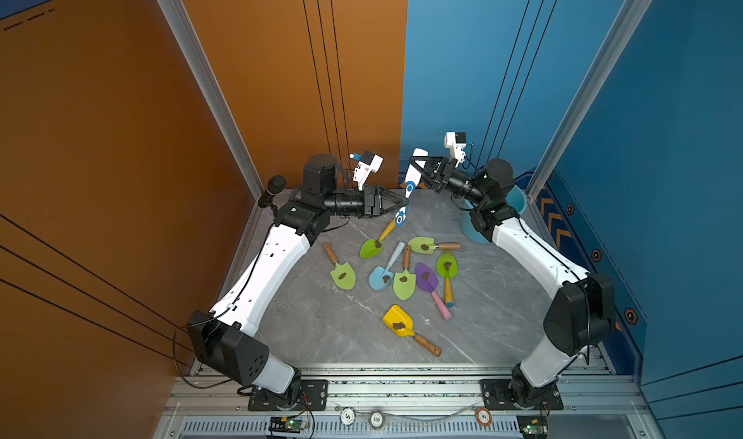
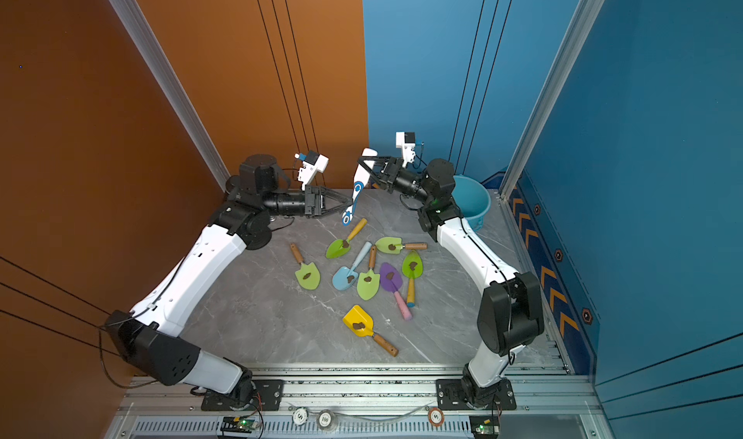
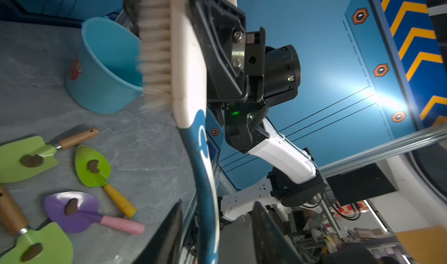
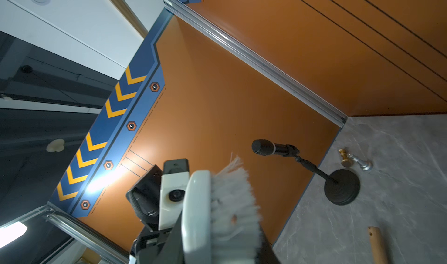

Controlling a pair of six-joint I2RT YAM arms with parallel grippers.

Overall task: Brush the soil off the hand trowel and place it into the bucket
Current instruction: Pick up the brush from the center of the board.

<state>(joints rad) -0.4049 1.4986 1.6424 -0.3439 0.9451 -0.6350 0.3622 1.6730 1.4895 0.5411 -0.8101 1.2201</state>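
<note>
Eight trowels [image 1: 404, 284] counted on the table [image 1: 321, 328], every blade carrying its dark lump of soil [image 1: 378, 244]; none brushed, none in the bucket [image 3: 96, 93], going by the part of its inside visible from the left wrist view. By that reckoning barely begun: only the tool in the air, all brushing and all placing left to do

Right gripper [image 1: 416, 171] clamped tight on the white head end of the brush [image 1: 410, 186], bristles [image 4: 232, 202] bunched just beside its fingers in the right wrist view. Left gripper [image 1: 403, 206] parted, fingers [image 3: 266, 231] standing either side of the blue handle with a gap showing on one side, so no grip there; holding nothing. Reads as a handover of the brush, judged from the poses alone

Nearest trowel to the left fingertips: the green one with the yellow handle [image 1: 372, 248], handle end just beneath the brush's tail, touching neither gripper. Rest of the cluster further out from both sets of fingers, towards the robot's base; yellow scoop [image 1: 398, 322] furthest, well apart. Bucket behind the right wrist, on the far side from the brush, well apart from the left fingers. Next need, probably: one trowel steadied, bristles brought down onto its lump
</note>
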